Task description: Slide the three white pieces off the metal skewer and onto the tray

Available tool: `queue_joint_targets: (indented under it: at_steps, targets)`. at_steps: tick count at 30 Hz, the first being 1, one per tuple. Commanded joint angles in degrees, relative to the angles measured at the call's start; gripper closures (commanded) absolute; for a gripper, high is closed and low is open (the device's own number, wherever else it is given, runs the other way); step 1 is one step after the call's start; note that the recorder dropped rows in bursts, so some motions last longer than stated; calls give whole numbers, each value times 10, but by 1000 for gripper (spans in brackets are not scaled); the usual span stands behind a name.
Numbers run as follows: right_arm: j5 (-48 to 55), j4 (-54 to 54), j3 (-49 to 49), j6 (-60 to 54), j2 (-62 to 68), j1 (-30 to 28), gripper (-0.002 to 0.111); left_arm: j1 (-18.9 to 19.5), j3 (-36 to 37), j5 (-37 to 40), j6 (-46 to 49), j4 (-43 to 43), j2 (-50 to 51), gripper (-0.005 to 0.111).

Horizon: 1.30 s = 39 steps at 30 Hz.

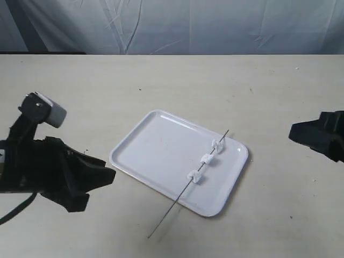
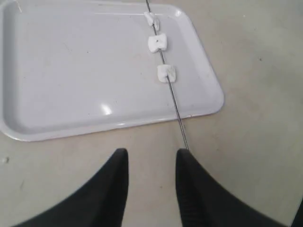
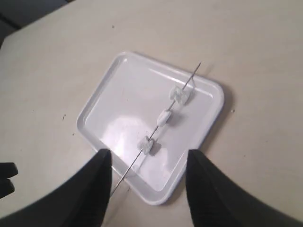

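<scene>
The white tray point(image 1: 156, 150) lies mid-table. The metal skewer point(image 1: 171, 207) rests slanted across the tray's right part, its near end sticking out over the table. The three white pieces point(image 1: 217, 145), point(image 1: 207, 159), point(image 1: 194, 176) are threaded along the skewer, above the tray. My left gripper point(image 1: 110, 174) is low on the left, open and empty. In the left wrist view the skewer point(image 2: 176, 111) ends just at one of the gripper's fingertips point(image 2: 182, 152). My right gripper point(image 1: 293, 131) is at the right, apart from the tray, open; its wrist view shows the pieces point(image 3: 164, 117) and the tray point(image 3: 118, 94).
The beige table point(image 1: 161, 80) runs back to a wrinkled pale backdrop point(image 1: 188, 24). The left arm's black body and white camera housing point(image 1: 51, 110) fill the near left. A few small dark specks mark the tabletop.
</scene>
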Motion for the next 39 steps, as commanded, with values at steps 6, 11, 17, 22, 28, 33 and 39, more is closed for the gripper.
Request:
queue_joint_targets:
  at_steps: [6, 11, 17, 22, 28, 33, 39]
  targets:
    - [26, 32, -59, -70, 137, 0, 61, -154, -2, 108, 5, -3, 94, 66]
    - [26, 114, -59, -140, 185, 0, 61, -185, -14, 146, -21, -3, 125, 53]
    - [29, 166, -59, -207, 246, 0, 61, -203, -81, 152, -69, -3, 156, 55]
    - [33, 166, -59, -230, 262, 0, 61, -247, -128, 182, -67, -3, 207, 55]
    - [41, 164, -59, -234, 262, 0, 61, -278, -132, 237, -113, -3, 255, 55]
    - [25, 164, -59, -234, 262, 0, 61, -297, -132, 254, -113, -3, 258, 55]
    - [24, 166, -59, -234, 262, 0, 61, -331, -132, 297, -111, -3, 269, 55]
